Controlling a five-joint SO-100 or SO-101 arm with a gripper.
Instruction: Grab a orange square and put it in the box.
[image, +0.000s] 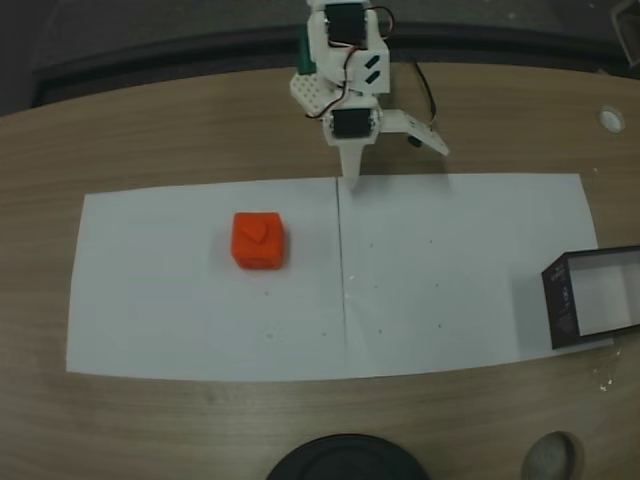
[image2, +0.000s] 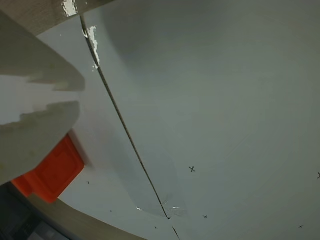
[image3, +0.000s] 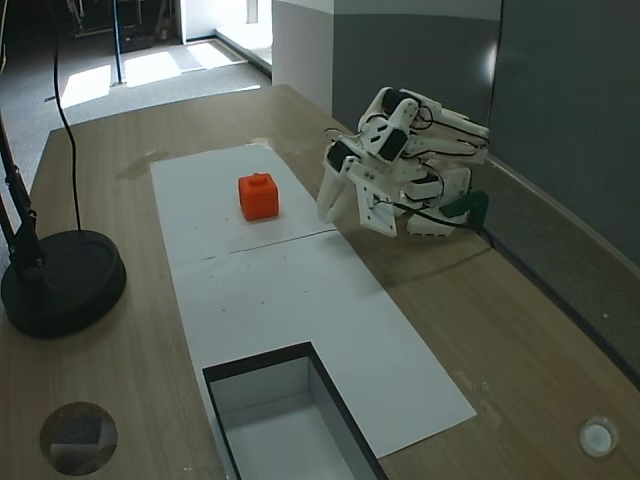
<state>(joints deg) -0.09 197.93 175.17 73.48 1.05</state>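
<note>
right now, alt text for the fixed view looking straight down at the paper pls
An orange square sits on white paper over a wooden table, left of the paper's centre seam. The arm is folded at the top edge, its fingers spread open and empty. A dark box with a pale inside lies at the right edge.

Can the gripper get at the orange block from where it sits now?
Probably yes. The gripper is folded back near the paper's far edge, and bare paper lies between it and the orange block; the box sits far aside.
</note>
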